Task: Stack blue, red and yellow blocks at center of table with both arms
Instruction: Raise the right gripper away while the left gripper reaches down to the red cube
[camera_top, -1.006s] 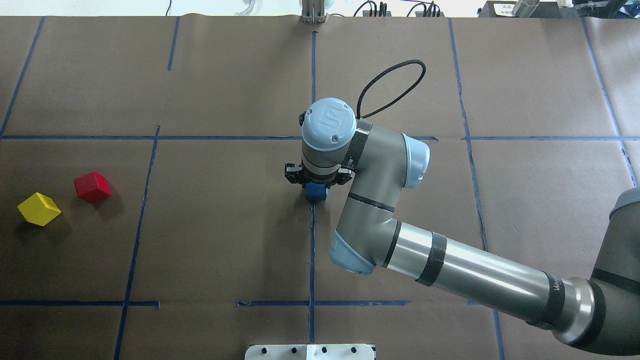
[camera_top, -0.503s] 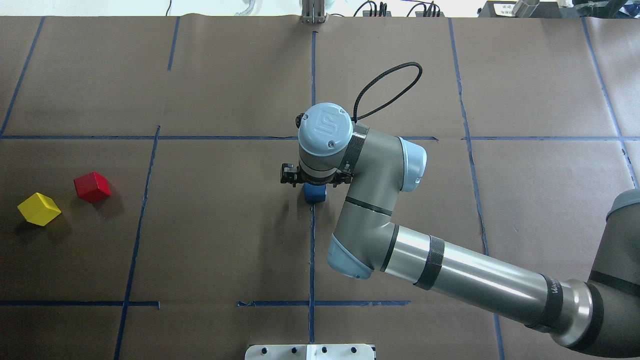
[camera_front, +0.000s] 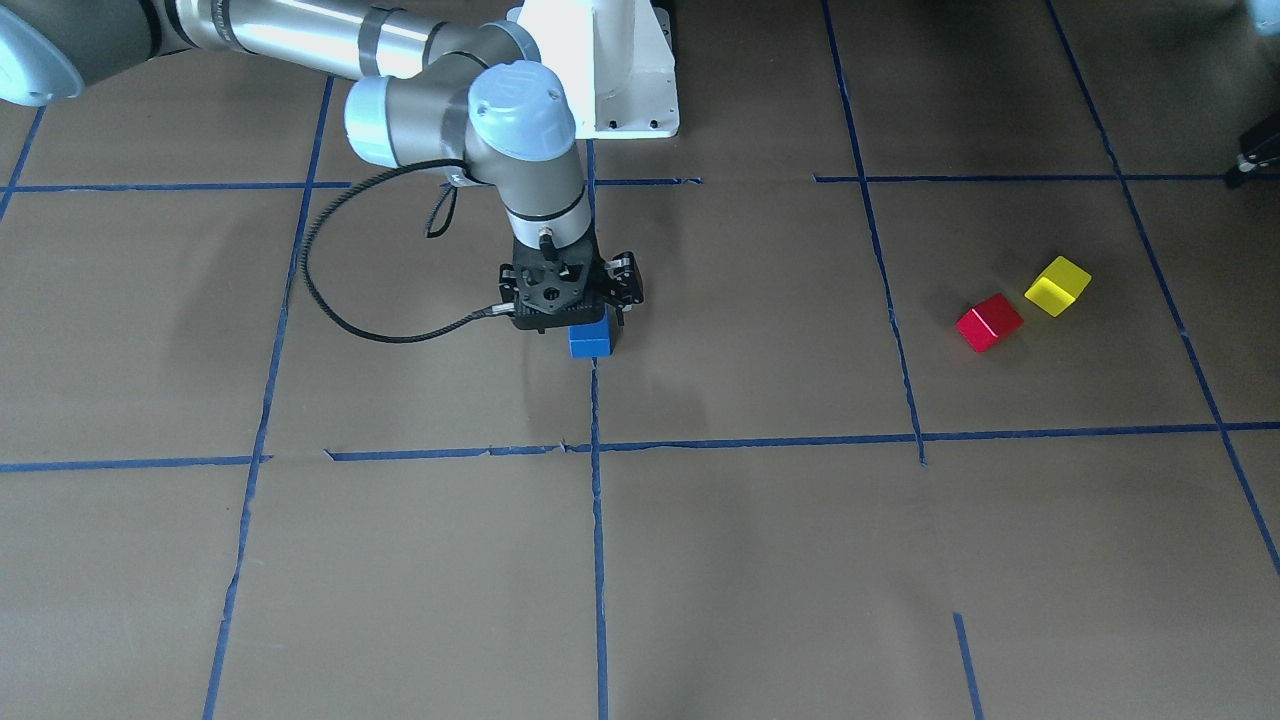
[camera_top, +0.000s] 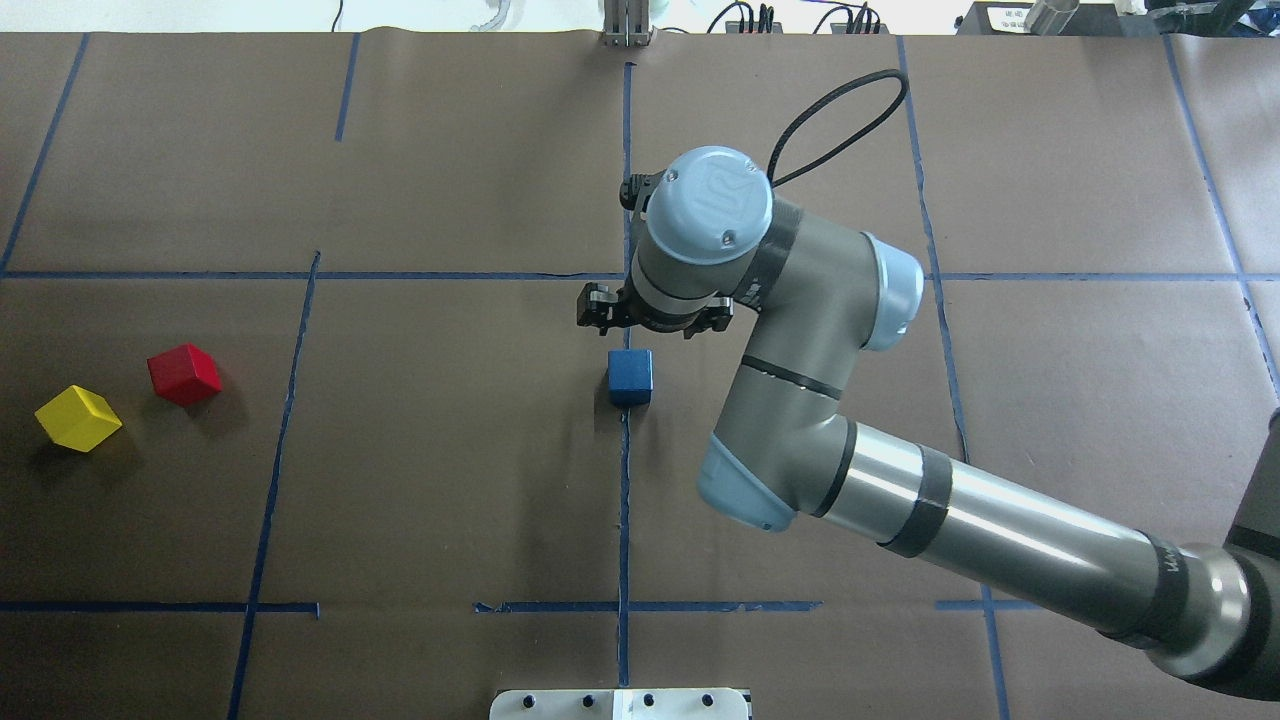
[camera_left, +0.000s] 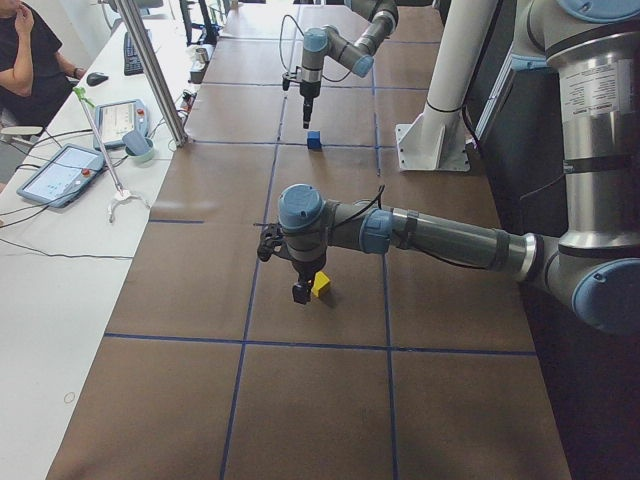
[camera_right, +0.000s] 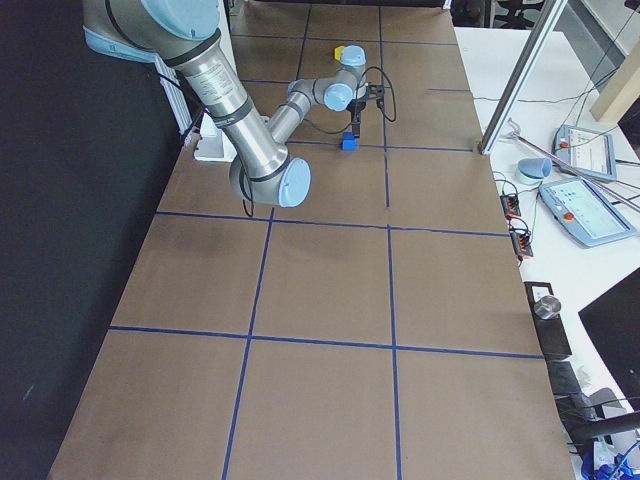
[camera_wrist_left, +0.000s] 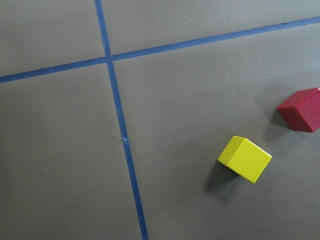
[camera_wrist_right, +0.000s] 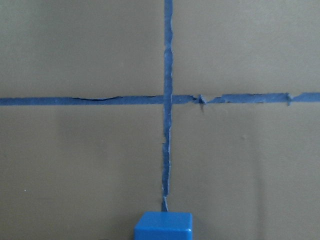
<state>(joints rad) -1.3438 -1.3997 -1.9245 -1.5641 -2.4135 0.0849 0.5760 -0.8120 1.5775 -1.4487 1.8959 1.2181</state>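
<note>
- Blue block (camera_top: 630, 377): sits flat on the table (camera_top: 450, 480), squarely on the blue tape line (camera_top: 624, 500) that runs away from the robot down the middle. Its top face is exposed.
- Right arm (camera_top: 960, 530): comes in from the robot's right and ends over the blue block, wrist pointing straight down.
- Right jaws: hang above the blue block. The left side view shows a clear gap between the fingertips and the block's top face. They stand parted and hold nothing.
- Right wrist camera: the blue block's top shows at the bottom edge, centred on the tape line. A tape crossing (camera_wrist_right: 167, 99) lies beyond the block, on the side away from the robot.
- Red block (camera_top: 184, 374): on the table, well apart from the blue block, toward the robot's left, turned corner-on to the tape grid.
- Yellow block (camera_top: 78, 418): farther from the blue block than the red block. It is near the red block but not touching it, with brown paper showing between them.
- Left arm (camera_left: 450, 238): stretched high over the table, well apart from the blue block, on the yellow block's side of it.
- Left jaws: seen clearly only in the left side view, pointing down with the tips well above the table. Whether they are parted or closed cannot be told, but they do not touch the yellow block.
- White pedestal (camera_front: 610, 70): on the robot's side of the blue block, in line with the same tape line.
- Black cable (camera_top: 840, 110): loops up from the right wrist, beyond the blue block.
- Person (camera_left: 25, 60): seated at a white side table (camera_left: 50, 280), beyond the blue block on the side away from the robot.
</note>
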